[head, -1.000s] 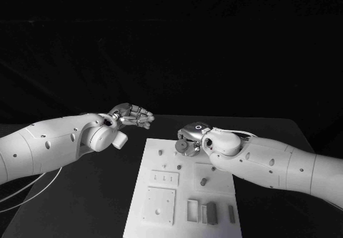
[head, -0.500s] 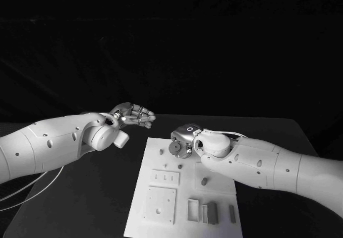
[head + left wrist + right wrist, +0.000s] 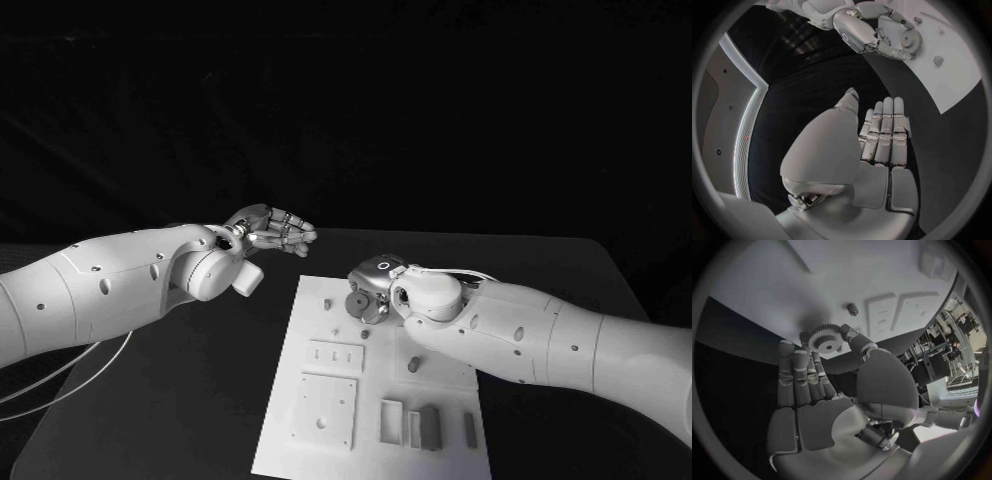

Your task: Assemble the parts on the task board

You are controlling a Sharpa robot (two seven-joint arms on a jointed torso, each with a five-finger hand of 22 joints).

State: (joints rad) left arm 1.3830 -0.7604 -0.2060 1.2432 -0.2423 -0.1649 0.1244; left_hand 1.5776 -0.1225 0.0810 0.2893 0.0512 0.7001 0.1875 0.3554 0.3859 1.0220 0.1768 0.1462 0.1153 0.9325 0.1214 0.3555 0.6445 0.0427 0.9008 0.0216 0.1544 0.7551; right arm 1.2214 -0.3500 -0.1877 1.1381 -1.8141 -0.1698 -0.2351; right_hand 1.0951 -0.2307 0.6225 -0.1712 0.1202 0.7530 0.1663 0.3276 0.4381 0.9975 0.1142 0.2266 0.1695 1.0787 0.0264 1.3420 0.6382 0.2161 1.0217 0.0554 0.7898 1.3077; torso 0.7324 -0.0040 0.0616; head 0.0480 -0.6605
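Note:
My right hand [image 3: 375,287] pinches a toothed gear [image 3: 364,306] between thumb and fingers, just above the far end of the white task board [image 3: 440,345]. The right wrist view shows the gear [image 3: 825,342] at my fingertips, close over the board [image 3: 879,270] and near a small peg [image 3: 852,309]. My left hand [image 3: 271,232] hovers left of the board's far corner, holding nothing. In the left wrist view its fingers [image 3: 882,132] lie straight, side by side, and the right hand [image 3: 873,30] with the gear [image 3: 911,37] appears beyond them.
On the board lie a small peg [image 3: 327,305], an oval part [image 3: 413,365], two square insets [image 3: 326,410] and upright grey blocks [image 3: 428,428] near the front edge. The black table [image 3: 188,400] spreads around the board.
My right hand has carried the gear slightly left and down, farther from the board's far end. The left hand has barely moved.

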